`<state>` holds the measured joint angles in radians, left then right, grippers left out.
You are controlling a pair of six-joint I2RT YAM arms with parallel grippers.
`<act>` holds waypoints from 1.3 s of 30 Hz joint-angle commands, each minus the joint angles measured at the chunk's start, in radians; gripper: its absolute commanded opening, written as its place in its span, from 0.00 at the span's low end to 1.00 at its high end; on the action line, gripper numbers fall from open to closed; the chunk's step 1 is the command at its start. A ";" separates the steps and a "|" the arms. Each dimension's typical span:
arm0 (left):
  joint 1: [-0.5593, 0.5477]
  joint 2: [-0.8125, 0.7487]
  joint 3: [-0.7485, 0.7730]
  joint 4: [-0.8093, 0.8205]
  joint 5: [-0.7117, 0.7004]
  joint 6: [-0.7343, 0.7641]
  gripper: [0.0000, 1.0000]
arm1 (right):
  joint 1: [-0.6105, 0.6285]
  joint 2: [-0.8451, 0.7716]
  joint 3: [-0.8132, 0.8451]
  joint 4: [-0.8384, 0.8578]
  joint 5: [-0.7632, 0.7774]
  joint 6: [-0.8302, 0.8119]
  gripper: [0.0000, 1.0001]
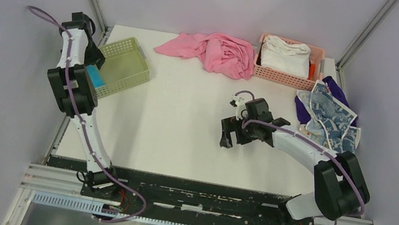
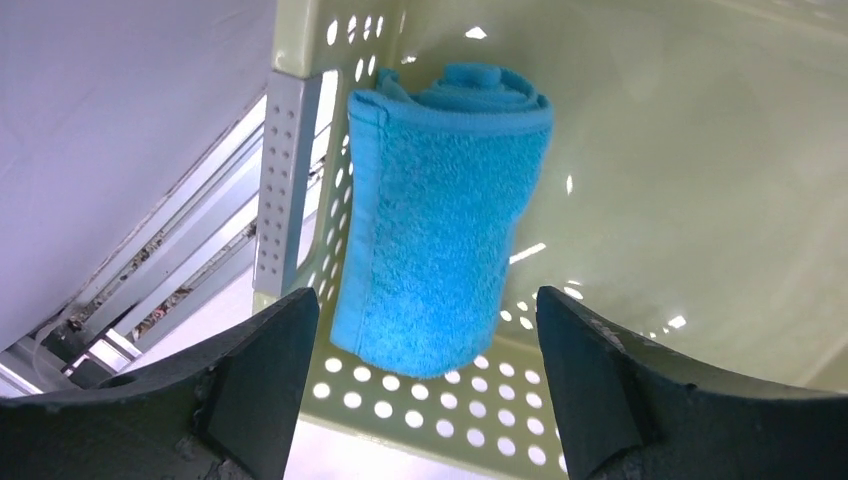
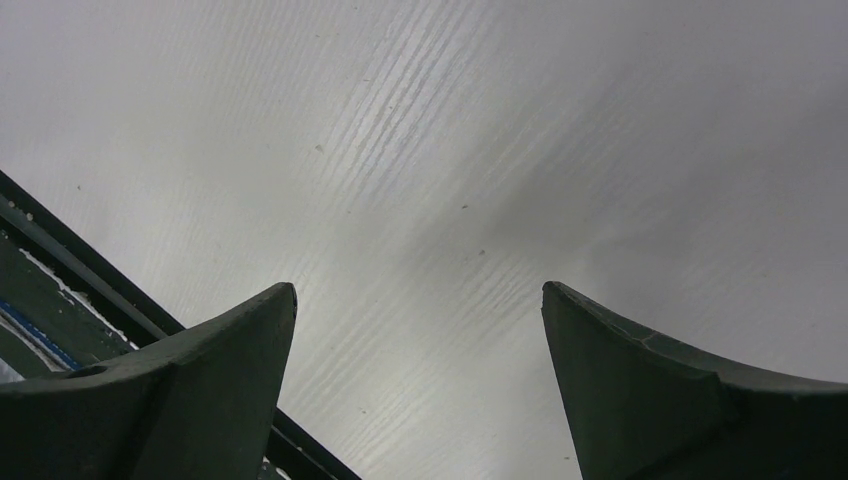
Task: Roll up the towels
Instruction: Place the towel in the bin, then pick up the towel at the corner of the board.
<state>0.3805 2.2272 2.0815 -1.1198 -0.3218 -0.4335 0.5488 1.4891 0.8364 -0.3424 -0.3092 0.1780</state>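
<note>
The right pincer (image 3: 419, 287) hangs with its jaws spread wide over the tabletop (image 3: 450, 150), the printed towel (image 1: 330, 119) heaped beyond it to its right, while the left pincer (image 2: 425, 300) stands released, jaws apart, the rolled blue towel (image 2: 440, 210) lying just beyond them, untouched, against the green basket's (image 2: 700, 150) perforated wall.

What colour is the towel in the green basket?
The rolled towel is plain bright blue; see left wrist view.
</note>
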 commanded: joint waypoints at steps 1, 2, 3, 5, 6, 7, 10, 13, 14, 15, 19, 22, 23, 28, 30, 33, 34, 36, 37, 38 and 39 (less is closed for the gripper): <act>0.003 -0.171 -0.063 0.058 0.105 0.002 0.87 | -0.002 -0.080 0.048 -0.012 0.097 0.007 1.00; -0.002 -0.214 -0.095 0.075 0.123 -0.001 0.87 | -0.002 -0.091 0.062 -0.025 0.125 0.006 1.00; -0.010 -0.257 -0.136 0.104 0.150 -0.003 0.88 | -0.003 -0.102 0.077 -0.039 0.167 0.007 1.00; -0.035 -0.362 -0.241 0.169 0.220 -0.013 0.89 | -0.003 -0.120 0.106 -0.065 0.253 0.010 1.00; -0.055 -0.414 -0.297 0.224 0.252 -0.018 0.90 | -0.003 -0.131 0.121 -0.076 0.298 0.010 1.00; -0.076 -0.471 -0.364 0.271 0.287 -0.023 0.94 | -0.003 -0.141 0.136 -0.088 0.342 0.015 1.00; -0.149 -0.619 -0.542 0.382 0.330 -0.025 0.99 | -0.007 -0.158 0.193 -0.137 0.480 0.024 1.00; -0.209 -0.748 -0.689 0.474 0.370 -0.021 0.99 | -0.013 -0.161 0.252 -0.191 0.632 0.037 1.00; -0.228 -0.795 -0.736 0.509 0.381 -0.017 0.99 | -0.014 -0.161 0.265 -0.210 0.690 0.044 1.00; -0.248 -0.859 -0.797 0.543 0.382 -0.011 0.99 | -0.020 -0.162 0.280 -0.230 0.749 0.050 1.00; -0.335 -0.991 -0.894 0.605 0.387 0.029 0.99 | -0.059 -0.158 0.321 -0.299 0.951 0.059 1.00; -0.435 -1.026 -0.919 0.602 0.348 0.069 0.99 | -0.120 -0.136 0.340 -0.353 1.074 0.084 1.00; -0.467 -1.048 -0.934 0.609 0.331 0.083 0.99 | -0.149 -0.129 0.341 -0.365 1.103 0.095 1.00; -0.665 -1.202 -1.035 0.685 0.149 0.161 0.99 | -0.338 -0.080 0.360 -0.404 1.115 0.188 1.00; -0.705 -1.273 -1.083 0.723 0.123 0.177 0.99 | -0.405 -0.058 0.371 -0.398 1.109 0.216 1.00; -0.727 -1.366 -1.157 0.777 0.094 0.192 0.99 | -0.508 -0.033 0.386 -0.347 1.044 0.238 1.00; -0.728 -1.394 -1.184 0.788 0.085 0.194 0.99 | -0.535 -0.021 0.388 -0.326 1.005 0.236 1.00; -0.729 -1.420 -1.219 0.805 0.059 0.197 0.99 | -0.579 0.017 0.402 -0.281 0.941 0.213 1.00; -0.732 -1.426 -1.232 0.810 0.050 0.198 0.99 | -0.600 0.040 0.408 -0.257 0.898 0.193 1.00; -0.734 -1.429 -1.245 0.815 0.044 0.198 0.99 | -0.619 0.067 0.418 -0.242 0.863 0.171 0.99; -0.736 -1.429 -1.253 0.819 0.044 0.200 0.99 | -0.640 0.092 0.433 -0.240 0.837 0.161 0.99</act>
<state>-0.3458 0.8017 0.8673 -0.3901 -0.2115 -0.2928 -0.0353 1.5101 1.1992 -0.6754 0.6518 0.3691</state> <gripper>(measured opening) 0.991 0.997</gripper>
